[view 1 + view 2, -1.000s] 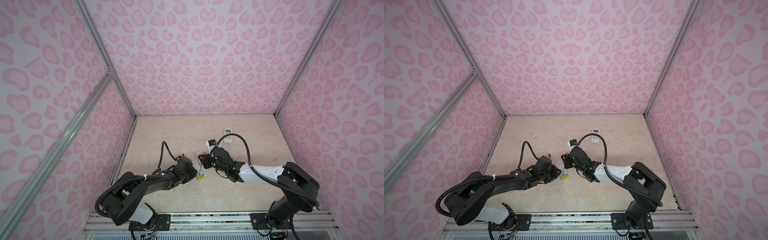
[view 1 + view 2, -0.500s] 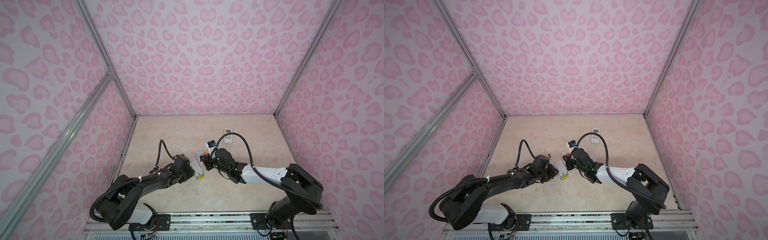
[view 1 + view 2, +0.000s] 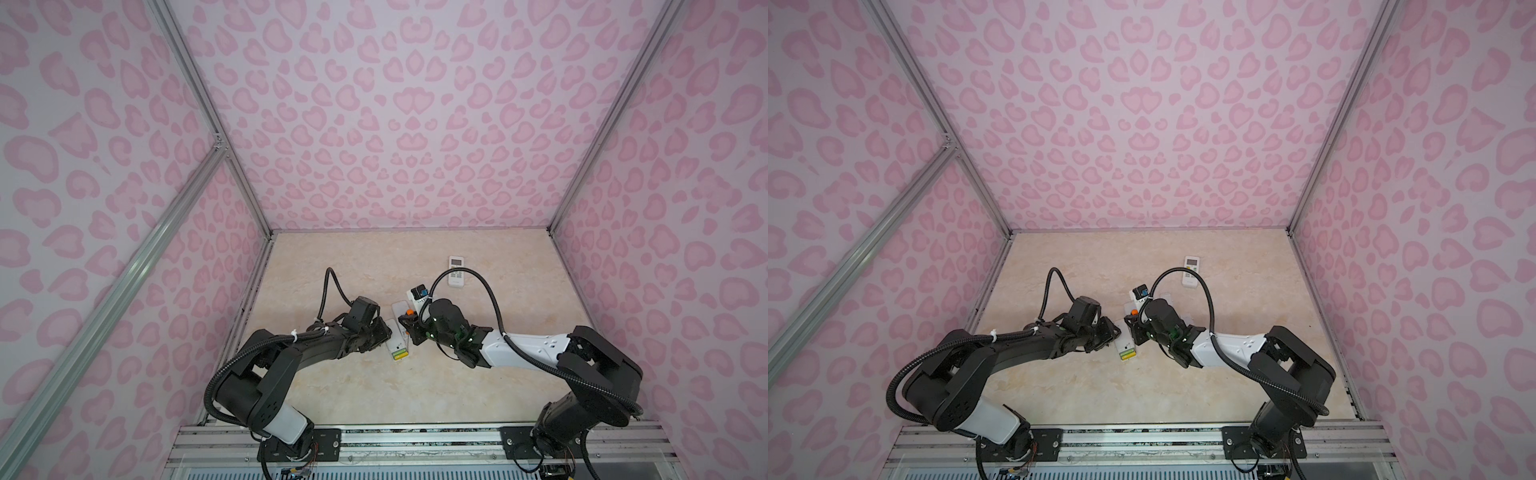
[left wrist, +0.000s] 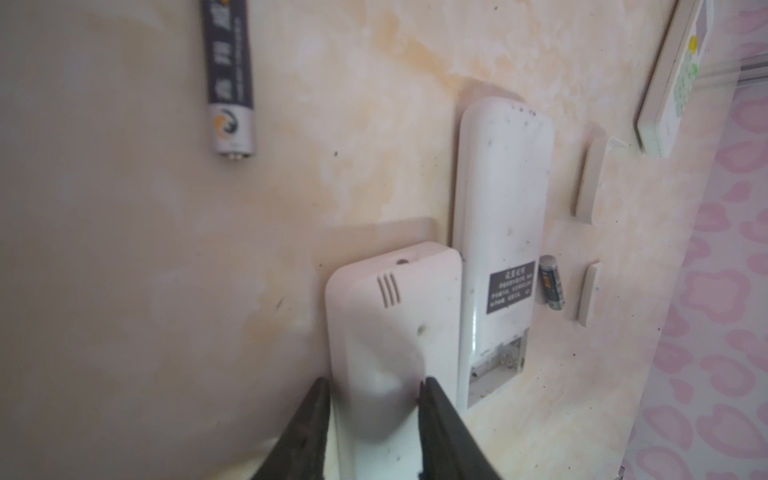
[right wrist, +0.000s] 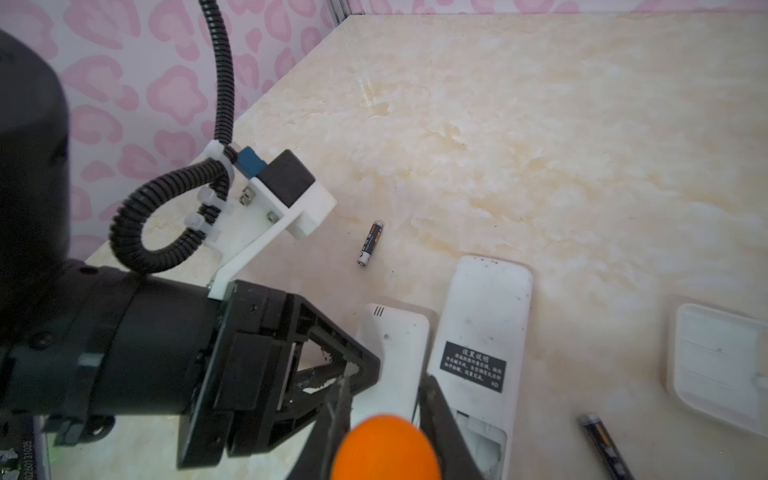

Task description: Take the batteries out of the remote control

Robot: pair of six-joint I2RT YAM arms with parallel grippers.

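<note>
My left gripper (image 4: 376,419) sits low on the table (image 4: 124,249), one finger at the outer side of the small remote (image 4: 390,299) and the other over its upper face. Whether they touch it I cannot tell. In a top view that remote's near end lies open, with the green and yellow batteries (image 3: 399,354) side by side in the bay.

My right gripper (image 5: 386,409) is pinched on the screwdriver (image 5: 386,449), whose orange butt fills the gap between my fingers. It hovers by the open bay of the long remote (image 5: 482,332). That remote lies right alongside the small one, label up, metal contacts showing in its bay.

A black battery (image 4: 552,286) lies just beside the long remote, between it and a white cover (image 4: 588,291). A second black battery (image 5: 371,243) lies alone on the table beyond the small remote's far end. Farthest back, a third remote (image 3: 456,272) lies face up, well apart from the rest.
</note>
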